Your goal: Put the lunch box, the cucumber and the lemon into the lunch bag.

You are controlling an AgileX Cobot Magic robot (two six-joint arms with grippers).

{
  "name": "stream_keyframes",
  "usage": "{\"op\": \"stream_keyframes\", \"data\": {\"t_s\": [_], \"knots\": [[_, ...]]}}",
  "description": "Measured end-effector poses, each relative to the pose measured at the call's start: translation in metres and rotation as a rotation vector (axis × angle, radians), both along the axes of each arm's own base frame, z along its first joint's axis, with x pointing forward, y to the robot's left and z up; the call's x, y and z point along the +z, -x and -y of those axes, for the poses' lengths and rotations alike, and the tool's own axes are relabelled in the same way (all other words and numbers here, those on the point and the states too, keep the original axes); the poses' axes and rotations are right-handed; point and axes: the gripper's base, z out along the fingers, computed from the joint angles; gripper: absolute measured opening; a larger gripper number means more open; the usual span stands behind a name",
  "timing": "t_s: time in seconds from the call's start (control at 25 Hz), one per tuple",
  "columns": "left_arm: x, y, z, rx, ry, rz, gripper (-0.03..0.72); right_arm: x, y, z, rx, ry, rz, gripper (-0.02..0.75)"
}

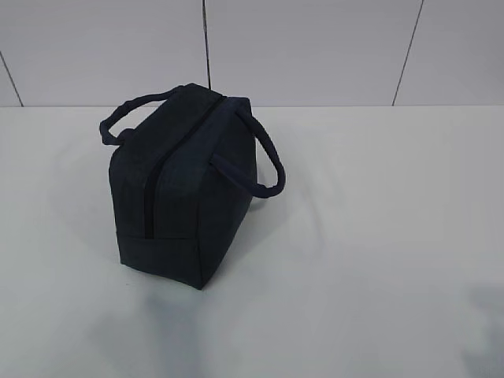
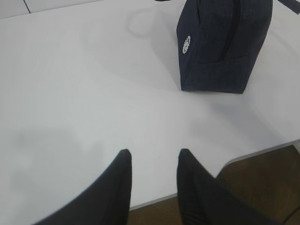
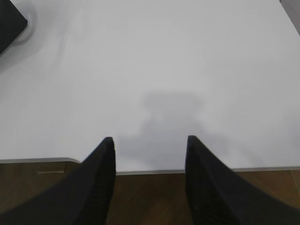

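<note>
One task item only is in sight: the boxy dark navy fabric lunch bag (image 1: 185, 185), standing upright left of centre in the exterior frame on the plain white table (image 1: 378, 260). Its top zipper (image 1: 147, 197) runs as a dark line along the ridge toward the camera and looks closed, though the ring pull cannot be made out. Two padded loop handles (image 1: 264, 157) arch out, one to the upper left and one to the right of the body. In the left wrist frame the bag sits at the upper right, showing a small round white logo (image 2: 186, 44) on its side wall.

The lunch box, the cucumber and the lemon appear in none of the views, so whether they are already inside the bag or off the table cannot be told.

The left gripper (image 2: 152, 157) hangs at the bottom centre of its frame over the table's near edge, jaws apart with bare table between them, holding nothing. The right gripper (image 3: 149, 143) is likewise at the bottom centre of its frame, jaws spread a little wider, empty, well apart from the bag, whose corner just shows at the upper left.

As a judgement, the bag is soft cloth: its walls would give and fold under a pinch, and it would slide on the smooth top if pushed. The handles or the zipper pull look the surest holds; one gripper would probably need to steady the body while the other works the zipper.
</note>
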Motion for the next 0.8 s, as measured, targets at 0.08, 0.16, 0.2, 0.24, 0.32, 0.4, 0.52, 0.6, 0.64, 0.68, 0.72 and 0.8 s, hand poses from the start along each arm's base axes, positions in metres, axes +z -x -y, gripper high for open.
{"op": "stream_keyframes", "data": {"t_s": [0.08, 0.16, 0.2, 0.24, 0.32, 0.4, 0.52, 0.6, 0.64, 0.68, 0.72, 0.8], "knots": [[0.0, 0.0, 0.0, 0.0, 0.0, 0.0, 0.235, 0.0, 0.0, 0.0, 0.0, 0.0, 0.0, 0.365], [0.0, 0.0, 0.0, 0.0, 0.0, 0.0, 0.235, 0.0003, -0.0002, 0.0, 0.0, 0.0, 0.004, 0.365], [0.0, 0.0, 0.0, 0.0, 0.0, 0.0, 0.235, 0.0003, -0.0002, 0.0, 0.0, 0.0, 0.004, 0.365], [0.0, 0.0, 0.0, 0.0, 0.0, 0.0, 0.235, 0.0003, -0.0002, 0.0, 0.0, 0.0, 0.004, 0.365], [0.0, 0.0, 0.0, 0.0, 0.0, 0.0, 0.235, 0.0003, -0.0002, 0.0, 0.0, 0.0, 0.004, 0.365], [0.0, 0.0, 0.0, 0.0, 0.0, 0.0, 0.235, 0.0003, -0.0002, 0.0, 0.0, 0.0, 0.004, 0.365], [0.0, 0.0, 0.0, 0.0, 0.0, 0.0, 0.235, 0.0003, -0.0002, 0.0, 0.0, 0.0, 0.004, 0.365], [0.0, 0.0, 0.0, 0.0, 0.0, 0.0, 0.235, 0.0003, -0.0002, 0.0, 0.0, 0.0, 0.004, 0.365], [0.0, 0.0, 0.0, 0.0, 0.0, 0.0, 0.235, 0.0003, -0.0002, 0.0, 0.0, 0.0, 0.004, 0.365], [0.0, 0.0, 0.0, 0.0, 0.0, 0.0, 0.235, 0.0003, -0.0002, 0.0, 0.0, 0.0, 0.004, 0.365], [0.0, 0.0, 0.0, 0.0, 0.0, 0.0, 0.235, 0.0003, -0.0002, 0.0, 0.0, 0.0, 0.004, 0.365], [0.0, 0.0, 0.0, 0.0, 0.0, 0.0, 0.235, 0.0003, -0.0002, 0.0, 0.0, 0.0, 0.004, 0.364]]}}
